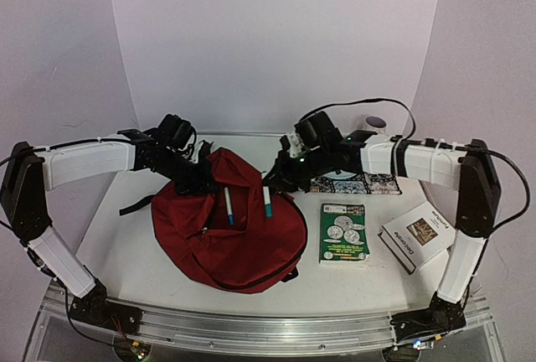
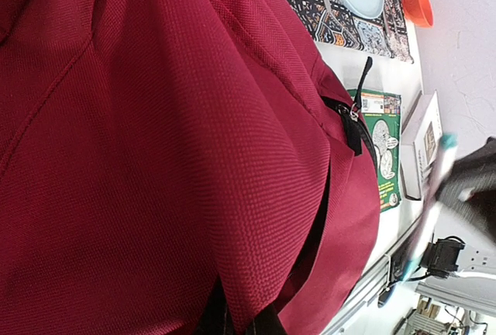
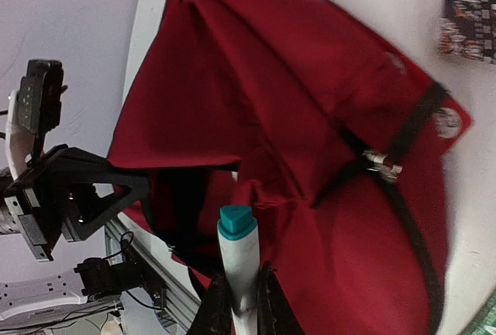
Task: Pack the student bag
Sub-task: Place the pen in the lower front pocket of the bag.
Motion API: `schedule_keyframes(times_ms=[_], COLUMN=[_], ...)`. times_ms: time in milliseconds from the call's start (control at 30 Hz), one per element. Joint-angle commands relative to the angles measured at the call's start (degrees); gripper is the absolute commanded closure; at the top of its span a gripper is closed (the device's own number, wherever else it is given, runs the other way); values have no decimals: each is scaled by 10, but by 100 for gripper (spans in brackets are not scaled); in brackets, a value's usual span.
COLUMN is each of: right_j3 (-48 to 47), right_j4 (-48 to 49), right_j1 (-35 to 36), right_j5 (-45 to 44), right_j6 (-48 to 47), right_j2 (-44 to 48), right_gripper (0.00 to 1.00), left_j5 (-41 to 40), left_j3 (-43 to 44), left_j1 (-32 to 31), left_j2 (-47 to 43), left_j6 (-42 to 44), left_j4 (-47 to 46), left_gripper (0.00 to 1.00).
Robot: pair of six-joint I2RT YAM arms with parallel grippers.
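The student bag [image 1: 239,240] is a dark red backpack lying mid-table, its top edge lifted. My left gripper [image 1: 199,179] is shut on a fold of the bag's fabric [image 2: 240,296] at the rim, holding the black-lined mouth [image 3: 186,203] apart. My right gripper [image 1: 275,181] is shut on a white pen with a teal cap [image 3: 239,250], and the pen [image 1: 267,201] hangs tip-down just above the bag's right side. A second white pen with a blue tip [image 1: 228,205] stands in the bag's opening. The bag's zipper pull [image 2: 355,122] shows on its side.
Right of the bag lie a green book [image 1: 343,232], a white book [image 1: 417,235] near the right arm's base, and a black-and-white patterned placemat [image 1: 356,183] under the right arm. An orange cup [image 2: 418,5] stands at the far edge.
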State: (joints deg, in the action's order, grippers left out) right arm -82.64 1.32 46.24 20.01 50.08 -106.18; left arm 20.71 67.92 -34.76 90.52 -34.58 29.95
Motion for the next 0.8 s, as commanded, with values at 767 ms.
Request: schedule_keyframes(times_ms=[767], right_j3=[-111], right_j4=[111], right_j1=[59], right_j5=[-50], right_j6=[126], right_j2=[-153], right_gripper=[100], left_j5=[51], left_j3=[19], left_j1=[-41], left_j2=[-43], left_j6=[-38], left_j4=[-10], left_gripper=[100])
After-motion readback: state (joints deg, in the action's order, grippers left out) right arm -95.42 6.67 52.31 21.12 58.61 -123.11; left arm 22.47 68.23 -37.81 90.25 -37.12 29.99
